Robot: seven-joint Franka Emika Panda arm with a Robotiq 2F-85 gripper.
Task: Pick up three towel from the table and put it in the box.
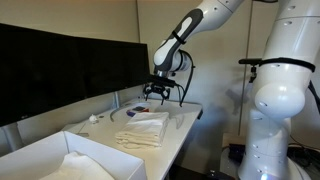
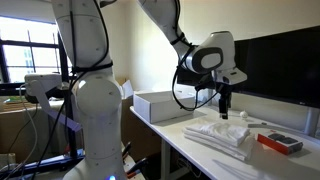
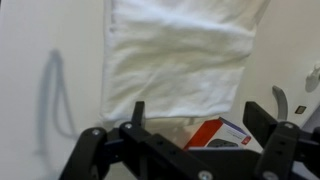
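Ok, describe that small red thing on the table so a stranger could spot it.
Find the long white table. Beyond the towels, at the end away from the big box, lies a small flat pack. It alone is red; the towels and table are white.

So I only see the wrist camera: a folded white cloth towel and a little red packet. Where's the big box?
Observer: The large white open-topped box stands on the same long white table. The towels lie between it and the red packet.
Operator: Is anything in it?
Observer: Yes, what looks like a white cloth lies inside.
Operator: Is my gripper touching the towels?
Observer: No, the open gripper hangs in the air, clear of them.
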